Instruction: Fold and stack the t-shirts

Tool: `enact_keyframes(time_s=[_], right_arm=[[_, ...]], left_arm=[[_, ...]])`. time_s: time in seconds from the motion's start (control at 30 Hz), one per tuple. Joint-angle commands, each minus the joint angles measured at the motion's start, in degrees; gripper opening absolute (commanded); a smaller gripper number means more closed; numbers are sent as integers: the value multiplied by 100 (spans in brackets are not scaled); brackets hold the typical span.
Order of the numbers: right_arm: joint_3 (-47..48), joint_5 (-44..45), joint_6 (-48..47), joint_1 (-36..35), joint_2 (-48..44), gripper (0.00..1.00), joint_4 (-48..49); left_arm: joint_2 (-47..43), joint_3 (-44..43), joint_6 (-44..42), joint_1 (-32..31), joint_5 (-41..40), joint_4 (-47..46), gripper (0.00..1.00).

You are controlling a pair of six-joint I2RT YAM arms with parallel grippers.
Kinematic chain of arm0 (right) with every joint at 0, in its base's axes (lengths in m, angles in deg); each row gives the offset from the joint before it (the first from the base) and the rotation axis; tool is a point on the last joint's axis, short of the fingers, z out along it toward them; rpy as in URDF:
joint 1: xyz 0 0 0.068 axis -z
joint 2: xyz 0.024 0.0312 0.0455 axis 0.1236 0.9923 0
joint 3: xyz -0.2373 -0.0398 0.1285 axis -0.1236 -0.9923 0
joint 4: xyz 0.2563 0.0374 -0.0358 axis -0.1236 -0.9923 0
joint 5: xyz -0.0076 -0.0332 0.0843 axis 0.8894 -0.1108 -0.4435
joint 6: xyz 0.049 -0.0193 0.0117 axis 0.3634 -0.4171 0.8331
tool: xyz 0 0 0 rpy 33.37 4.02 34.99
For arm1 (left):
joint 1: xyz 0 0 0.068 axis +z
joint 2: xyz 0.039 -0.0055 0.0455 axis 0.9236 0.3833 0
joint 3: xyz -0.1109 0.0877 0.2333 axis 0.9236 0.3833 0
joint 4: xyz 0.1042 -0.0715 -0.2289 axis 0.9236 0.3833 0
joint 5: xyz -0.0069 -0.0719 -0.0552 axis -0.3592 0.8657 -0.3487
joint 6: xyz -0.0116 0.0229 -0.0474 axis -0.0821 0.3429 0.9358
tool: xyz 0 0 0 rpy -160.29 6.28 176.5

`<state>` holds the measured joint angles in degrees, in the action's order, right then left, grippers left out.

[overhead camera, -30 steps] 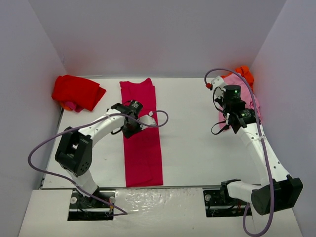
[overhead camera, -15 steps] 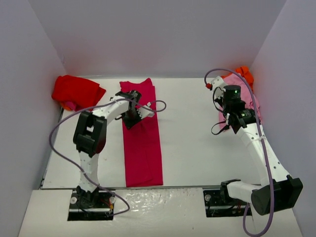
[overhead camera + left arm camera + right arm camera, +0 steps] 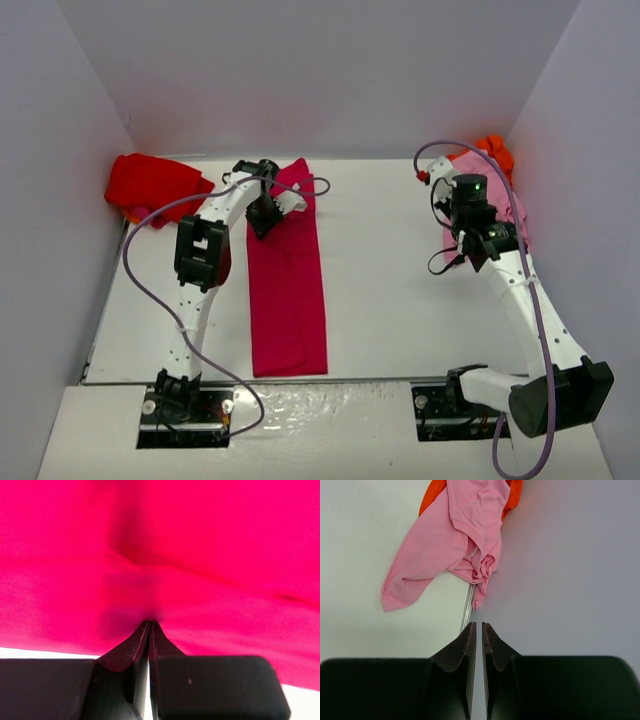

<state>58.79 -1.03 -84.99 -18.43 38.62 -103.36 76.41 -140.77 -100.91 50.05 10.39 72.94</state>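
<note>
The crimson-magenta t-shirt point(image 3: 290, 300) lies folded into a long narrow strip running from the near edge to the back of the table. My left gripper point(image 3: 262, 220) is at its far end, jaws shut, tips point(image 3: 150, 622) pressed against the cloth point(image 3: 200, 545), which puckers there. The bright red t-shirt point(image 3: 150, 183) lies bunched at the far left. The pale pink t-shirt point(image 3: 455, 540) lies crumpled on the orange one point(image 3: 512, 495) in the far right corner point(image 3: 495, 152). My right gripper point(image 3: 479, 624) is shut and empty just short of the pink shirt.
The white table point(image 3: 400, 300) is enclosed by pale walls; the right wall point(image 3: 570, 580) stands right beside my right gripper. Bits of orange and pink cloth stick out under the red pile point(image 3: 140, 213). Purple cables loop off both arms.
</note>
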Motion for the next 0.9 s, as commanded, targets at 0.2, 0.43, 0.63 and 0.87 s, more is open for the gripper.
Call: enact_keyframes(time_s=[0.2,0.43,0.63,0.87], right_arm=[[174,307,179,-154,-1,7,99],[229,464,284,-374,106,7,81],[228,472,219,-378,238,15,90],[325,488,108,-213,393,22,630]], left_arm=[[484,-1220,-184,122,50,238,0],[208,-998,-138,134,3,-71,0],[-883,-374,192,151,-402,-1156,50],[-2203,436,244,-5,-132,-1090,53]])
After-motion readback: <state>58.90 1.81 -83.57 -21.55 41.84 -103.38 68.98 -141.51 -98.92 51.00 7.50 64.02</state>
